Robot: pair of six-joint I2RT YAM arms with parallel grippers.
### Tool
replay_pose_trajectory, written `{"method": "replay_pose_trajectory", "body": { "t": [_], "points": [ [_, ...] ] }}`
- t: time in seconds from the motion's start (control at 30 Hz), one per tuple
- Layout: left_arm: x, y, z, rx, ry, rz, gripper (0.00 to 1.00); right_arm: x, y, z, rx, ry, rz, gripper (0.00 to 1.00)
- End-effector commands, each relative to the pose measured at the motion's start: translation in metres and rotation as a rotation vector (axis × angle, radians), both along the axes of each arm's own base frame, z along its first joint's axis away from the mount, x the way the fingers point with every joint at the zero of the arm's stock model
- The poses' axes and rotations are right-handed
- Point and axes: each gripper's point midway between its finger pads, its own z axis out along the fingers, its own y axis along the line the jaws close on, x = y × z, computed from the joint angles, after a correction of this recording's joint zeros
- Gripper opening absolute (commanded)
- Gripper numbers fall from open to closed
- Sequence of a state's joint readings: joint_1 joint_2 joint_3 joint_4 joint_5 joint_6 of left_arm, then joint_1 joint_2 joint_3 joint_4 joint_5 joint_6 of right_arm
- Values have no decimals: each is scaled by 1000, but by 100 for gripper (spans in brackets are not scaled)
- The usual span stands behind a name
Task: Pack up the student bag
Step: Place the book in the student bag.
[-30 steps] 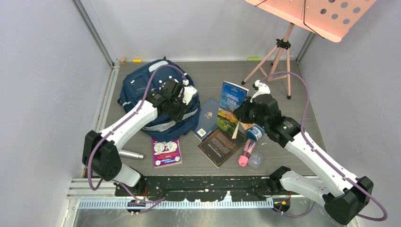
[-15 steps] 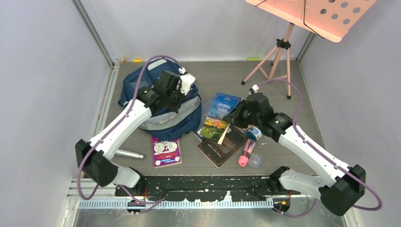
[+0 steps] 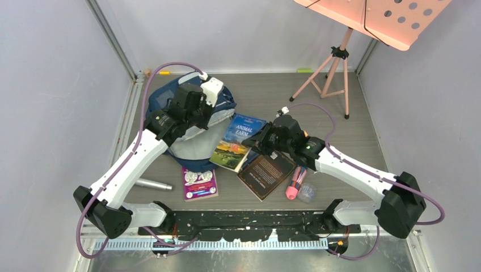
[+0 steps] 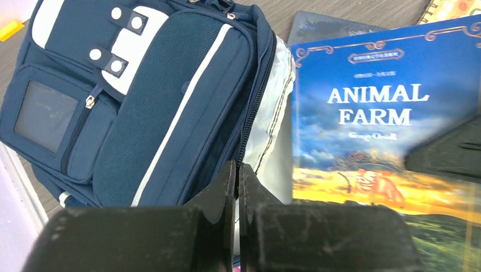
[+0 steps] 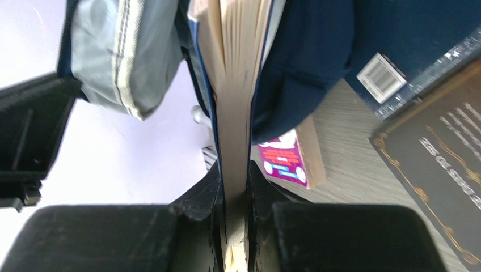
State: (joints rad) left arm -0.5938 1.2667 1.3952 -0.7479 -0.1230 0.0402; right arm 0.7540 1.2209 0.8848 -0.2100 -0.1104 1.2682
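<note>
Nearest the bases, a purple paperback (image 3: 199, 182), a silver cylinder (image 3: 154, 185), a dark hardback (image 3: 266, 173) and a pink marker (image 3: 294, 187) lie loose on the worktop (image 3: 363, 130), all waiting their turn. Just beyond them my right gripper (image 3: 262, 139) is clenched on the Animal Farm book (image 3: 235, 141). The right wrist view shows its jaws pinching the page block, with the pages running straight away from the gripper (image 5: 233, 187). What matters is the line of that book: its short side points from the right gripper toward the student bag (image 3: 161, 97), which lies to the left and a little farther back, flat on the worktop with its mouth turned toward the book. The book's leading edge sits between the grey lining and the navy fabric (whether it is past the lip yet I cannot tell). The left gripper (image 3: 188, 120) is over the bag, jaws shut right at the zip edge (image 4: 238, 170), and I judge it is pinching that lip to hold the mouth up. The right arm is the one to push, sliding the book long edge first into the gap. At the far right a pink music stand (image 3: 340, 54) stands well clear.
</note>
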Motion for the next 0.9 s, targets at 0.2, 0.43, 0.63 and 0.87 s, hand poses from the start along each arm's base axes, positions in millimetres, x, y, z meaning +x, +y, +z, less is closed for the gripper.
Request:
{"method": "replay_pose_trajectory", "body": {
  "t": [0.2,0.43,0.63,0.87],
  "points": [
    [10,-21,45,-152,-127,-29,0,40,45,35,278,-47,-134,0],
    [7,-26,46,-196,-121,-46,0,66,77,19,345,-82,-206,1],
    [7,-26,40,-201,-101,-49,0,85,111,20,451,-189,-227,0],
    [7,-24,37,-246,-85,-52,0,118,138,13,529,-237,-278,1]
  ]
}}
